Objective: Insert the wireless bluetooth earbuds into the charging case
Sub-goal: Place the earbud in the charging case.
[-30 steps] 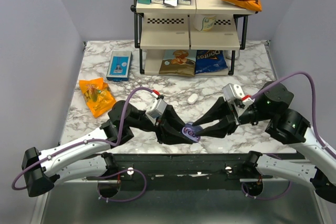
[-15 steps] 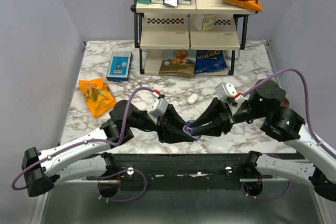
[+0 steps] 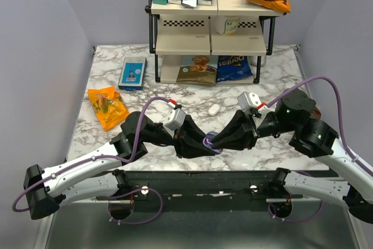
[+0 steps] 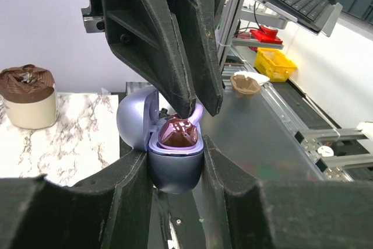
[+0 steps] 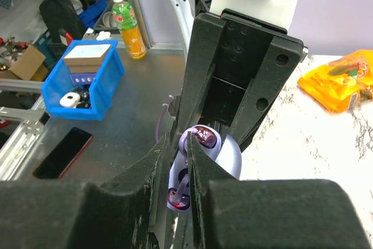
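Misalignment is the main danger. The right gripper (image 5: 179,161) has its fingertips part open around an earbud, just above the open charging case (image 4: 175,174). The left gripper (image 3: 202,144) clamps that case by its sides at the near edge of the table (image 3: 140,97), midway between the arms. A seated earbud (image 4: 178,133) appears to fill one socket. If this earbud lands tilted, release could let it roll out and over the near edge; hard pressing could twist the case loose.
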`<state>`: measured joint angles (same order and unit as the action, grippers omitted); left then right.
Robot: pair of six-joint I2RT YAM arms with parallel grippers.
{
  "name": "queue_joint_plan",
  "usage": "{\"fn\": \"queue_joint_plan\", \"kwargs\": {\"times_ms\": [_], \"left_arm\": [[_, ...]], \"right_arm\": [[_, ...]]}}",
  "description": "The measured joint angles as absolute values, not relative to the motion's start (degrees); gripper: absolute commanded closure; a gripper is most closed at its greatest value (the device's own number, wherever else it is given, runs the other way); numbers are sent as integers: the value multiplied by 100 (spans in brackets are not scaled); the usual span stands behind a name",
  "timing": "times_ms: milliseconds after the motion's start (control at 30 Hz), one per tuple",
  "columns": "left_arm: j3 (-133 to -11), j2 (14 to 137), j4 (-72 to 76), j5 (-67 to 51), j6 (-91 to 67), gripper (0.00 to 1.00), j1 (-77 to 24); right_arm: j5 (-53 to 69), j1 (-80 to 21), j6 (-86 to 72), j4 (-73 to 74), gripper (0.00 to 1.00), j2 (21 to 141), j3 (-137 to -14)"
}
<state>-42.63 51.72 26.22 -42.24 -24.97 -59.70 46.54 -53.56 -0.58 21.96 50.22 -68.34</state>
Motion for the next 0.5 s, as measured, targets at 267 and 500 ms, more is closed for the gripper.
{"fn": "queue_joint_plan", "kwargs": {"times_ms": [267, 500], "left_arm": [[-4263, 5168, 2499, -4047, -2453, 99, -5970], [-4263, 5168, 2508, -3916, -2436, 99, -5968]], "right_arm": [[4366, -5356, -60, 2351, 86, 5019, -6834], [4093, -5356, -104, 2373, 95, 5017, -6834]]}}
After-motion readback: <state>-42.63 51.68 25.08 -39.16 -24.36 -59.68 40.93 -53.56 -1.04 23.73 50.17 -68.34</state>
